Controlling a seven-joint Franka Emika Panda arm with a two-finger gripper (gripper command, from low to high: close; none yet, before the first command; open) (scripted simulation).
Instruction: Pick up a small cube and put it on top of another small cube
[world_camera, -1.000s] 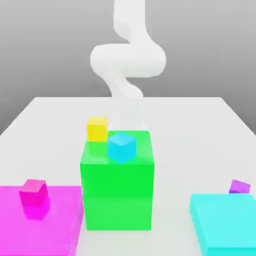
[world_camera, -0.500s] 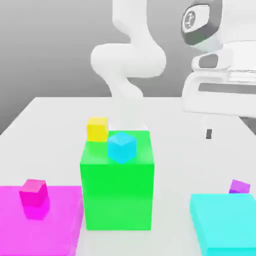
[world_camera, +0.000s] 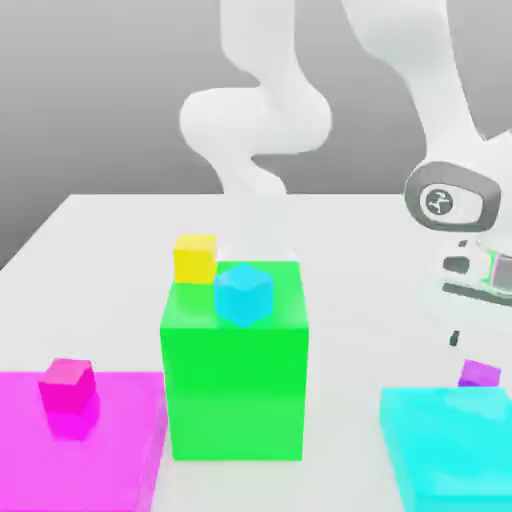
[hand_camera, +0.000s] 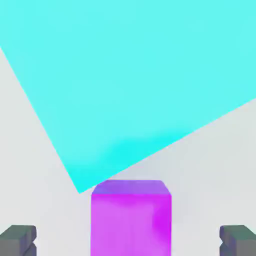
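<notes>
We see the small plain violet-purple cube (hand_camera: 131, 217) on the white counter (world_camera: 360, 250), just beside the big flat cyan block (hand_camera: 135, 75). The tool (hand_camera: 128, 240) hangs over it, wide open and holding nothing. We judge the cube rigid, light and smooth; grip its two opposite flat side faces, centred.

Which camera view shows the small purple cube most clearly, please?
The hand view shows it best: the small purple cube appears large and unobstructed, between the two open fingers of the gripper, next to the big cyan block. In the exterior view, the cube is partly hidden behind that block.
</notes>
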